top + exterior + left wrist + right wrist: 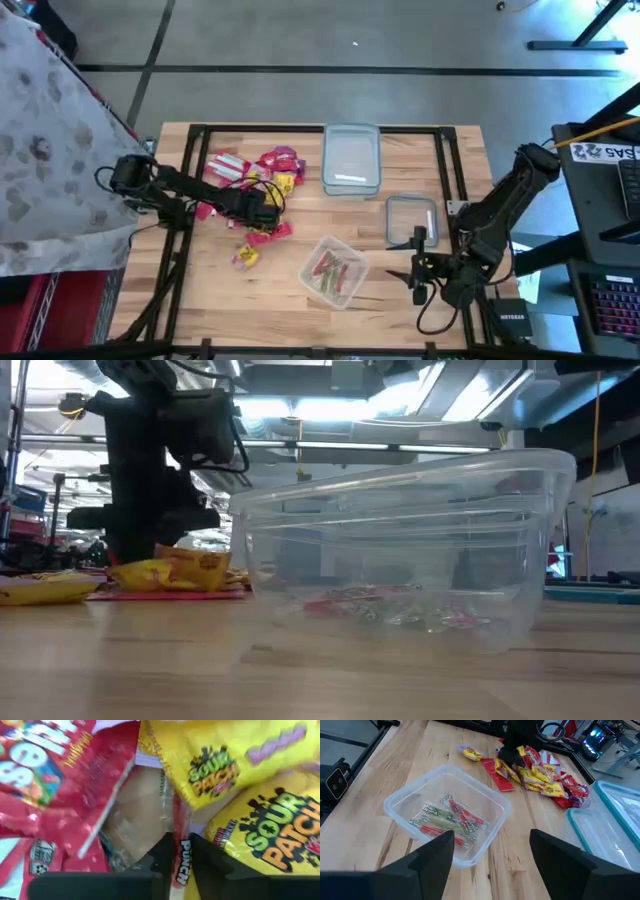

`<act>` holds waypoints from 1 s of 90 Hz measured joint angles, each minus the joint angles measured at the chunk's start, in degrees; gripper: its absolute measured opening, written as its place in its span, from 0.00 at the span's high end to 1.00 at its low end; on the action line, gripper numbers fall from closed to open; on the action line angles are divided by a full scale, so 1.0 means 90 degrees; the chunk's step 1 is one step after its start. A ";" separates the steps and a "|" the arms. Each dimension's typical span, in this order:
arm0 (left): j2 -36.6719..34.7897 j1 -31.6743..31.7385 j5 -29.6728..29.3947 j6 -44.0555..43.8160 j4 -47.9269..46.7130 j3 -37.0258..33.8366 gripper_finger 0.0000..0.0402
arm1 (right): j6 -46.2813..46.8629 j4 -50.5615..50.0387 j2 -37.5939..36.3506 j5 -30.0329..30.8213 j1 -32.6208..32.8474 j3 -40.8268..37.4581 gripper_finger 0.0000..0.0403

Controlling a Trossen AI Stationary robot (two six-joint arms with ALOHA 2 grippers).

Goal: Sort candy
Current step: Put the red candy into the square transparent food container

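Clear tub [333,270] holding red-green candy [447,817], left gripper [181,851] clamped on red packet [180,865], right gripper [492,852] apart

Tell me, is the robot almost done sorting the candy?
Not yet. A few packets already lie in the clear tub. The left gripper is down in the candy pile, pinching a thin red packet. Most of the pile is unsorted, and one yellow packet lies alone. The right gripper waits open near the tub.
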 joint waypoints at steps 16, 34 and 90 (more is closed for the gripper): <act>0.0025 -0.0322 0.0130 -0.0006 -0.1152 0.0595 0.98 | -0.0020 -0.0002 0.0000 0.0044 0.0000 0.0000 0.38; 0.0022 -0.0688 -0.0065 -0.0052 -0.2325 0.1508 0.99 | -0.0020 -0.0005 0.0000 0.0044 0.0000 0.0000 0.38; 0.0087 -0.1709 -0.0930 0.0986 0.0869 0.3272 0.99 | -0.0017 -0.0036 0.0000 0.0044 0.0000 0.0000 0.38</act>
